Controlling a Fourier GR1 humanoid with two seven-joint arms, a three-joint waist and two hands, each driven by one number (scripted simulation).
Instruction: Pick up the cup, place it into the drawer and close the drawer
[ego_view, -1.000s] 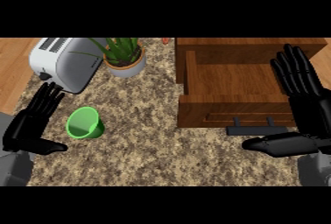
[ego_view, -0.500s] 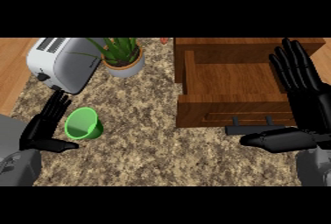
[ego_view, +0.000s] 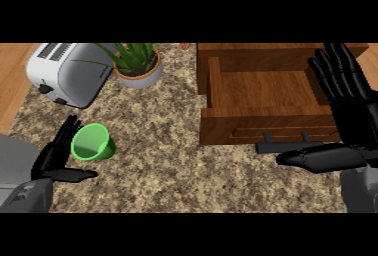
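Green, the cup (ego_view: 92, 142) stands upright on the speckled surface (ego_view: 170, 170) just beside the released fingers (ego_view: 63, 142) of the left hand (ego_view: 55, 160), which should curl round its wall before lifting toward the open drawer (ego_view: 266, 90), where the right hand (ego_view: 347, 115) rests with straight fingers.

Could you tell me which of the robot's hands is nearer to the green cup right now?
The left. The left hand is open just left of the green cup; the right hand is open across the counter, over the drawer.
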